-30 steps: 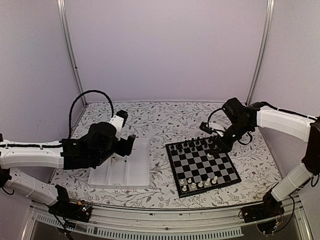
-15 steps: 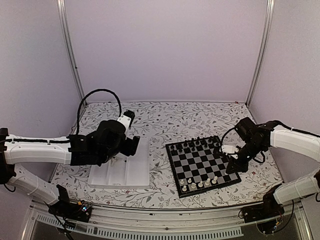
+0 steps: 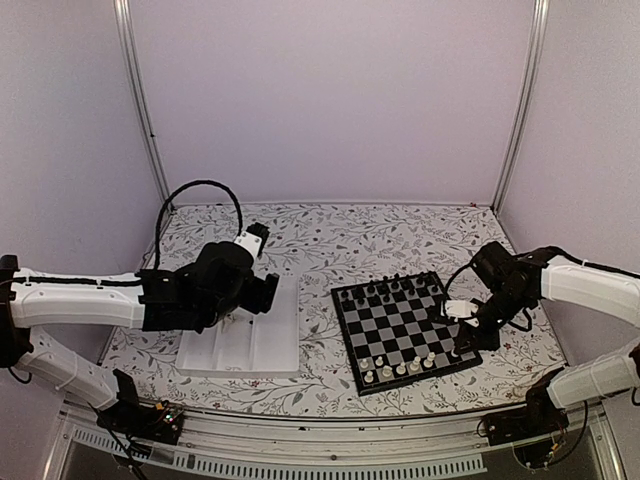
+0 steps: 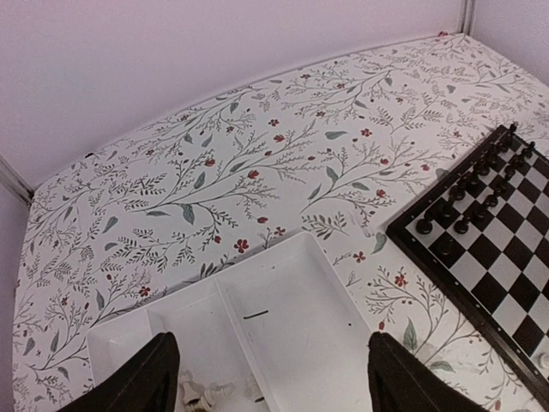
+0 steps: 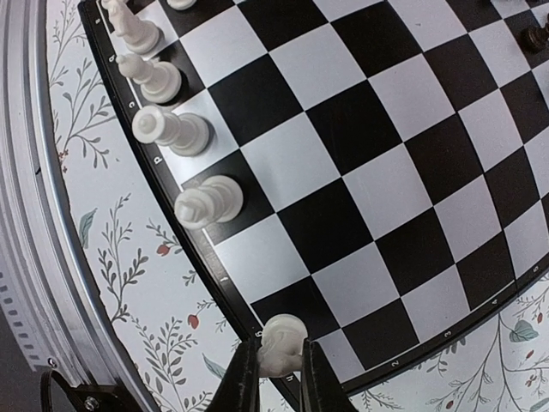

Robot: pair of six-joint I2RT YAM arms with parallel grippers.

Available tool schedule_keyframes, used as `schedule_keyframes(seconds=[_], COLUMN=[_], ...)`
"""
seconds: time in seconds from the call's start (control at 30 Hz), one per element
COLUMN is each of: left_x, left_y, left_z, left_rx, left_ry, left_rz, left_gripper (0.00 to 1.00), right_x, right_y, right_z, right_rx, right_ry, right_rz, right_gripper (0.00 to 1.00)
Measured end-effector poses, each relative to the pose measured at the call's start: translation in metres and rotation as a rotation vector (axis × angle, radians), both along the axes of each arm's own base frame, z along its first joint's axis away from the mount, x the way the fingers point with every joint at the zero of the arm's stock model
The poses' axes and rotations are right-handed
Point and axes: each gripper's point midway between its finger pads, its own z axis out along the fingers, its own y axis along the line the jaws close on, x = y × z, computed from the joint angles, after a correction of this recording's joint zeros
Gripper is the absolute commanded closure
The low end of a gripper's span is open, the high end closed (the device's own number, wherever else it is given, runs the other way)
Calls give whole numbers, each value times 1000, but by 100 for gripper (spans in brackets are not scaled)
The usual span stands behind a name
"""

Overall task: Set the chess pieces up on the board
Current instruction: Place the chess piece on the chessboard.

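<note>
Board status, quick one: small square chessboard w/ black and grey-white checks and a black border (image 3: 400,325) sits on the floral-print tablecloth (image 3: 330,235), right of centre. Tiny black pieces (image 3: 388,290) stand on the far rows. Cream-white pieces (image 3: 398,367) stand along the near edge, w/ a couple just behind them on the 2nd row.

Right gripper (image 3: 463,340) is down at the board's right edge, close to the near corner. Its fingers are pinched tight on one small cream-white piece w/ a round head (image 5: 281,336). From the right wrist cam that piece is over the black border by the corner squares. Can't tell if it's touching the board or not.

Left gripper (image 3: 266,292) hangs over the white plastic compartment tray (image 3: 270,345), which is left of the board. Jaws spread wide, nothing btwn them. A few pale pieces (image 4: 206,393) lie in one tray compartment, right at the bottom of the left wrist view, and a thin dark sliver (image 4: 255,314) lies in the next one.
</note>
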Motion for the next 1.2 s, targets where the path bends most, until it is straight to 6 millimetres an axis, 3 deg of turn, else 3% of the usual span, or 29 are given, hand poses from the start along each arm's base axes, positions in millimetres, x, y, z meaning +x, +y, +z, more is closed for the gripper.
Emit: schedule_keyframes(seconds=[0.73, 1.2], left_x=[-1, -4], left_y=[4, 7], left_z=[-6, -5], left_rx=[-1, -17], left_ry=[25, 37], left_rz=[20, 34], left_gripper=[23, 24], right_x=[1, 0], right_y=[0, 0], right_z=[-14, -13], right_rx=[-16, -20], right_ry=[18, 29], right_rz=[23, 25], right_gripper=[81, 63])
